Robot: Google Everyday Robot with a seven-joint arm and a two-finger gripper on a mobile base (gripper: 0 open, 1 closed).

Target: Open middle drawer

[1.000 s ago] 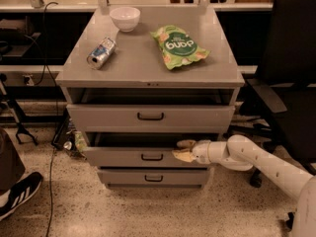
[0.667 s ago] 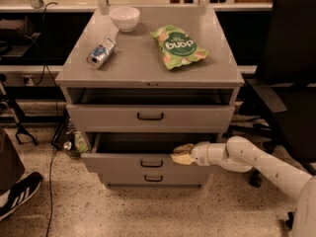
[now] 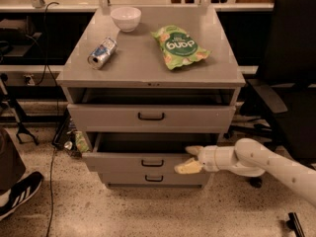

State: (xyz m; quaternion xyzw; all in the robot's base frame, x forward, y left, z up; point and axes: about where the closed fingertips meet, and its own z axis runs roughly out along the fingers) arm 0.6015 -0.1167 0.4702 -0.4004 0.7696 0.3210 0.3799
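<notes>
The middle drawer is a grey front with a small dark bar handle. It stands pulled out from the grey cabinet, and its dark inside shows behind the front. My gripper is at the right end of that front, on a white arm that comes in from the right. One finger lies over the top rim and the other sits on the front face, but the gripper is open, letting go of the drawer front.
The top drawer is slightly ajar and the bottom drawer sits under the middle one. On the cabinet top lie a white bowl, a can and a green snack bag. A black chair stands to the right. A shoe is at the lower left.
The middle drawer has slid further out toward the camera, with my gripper moving along at its right end. Most of the slide came early; since then it has barely moved.
</notes>
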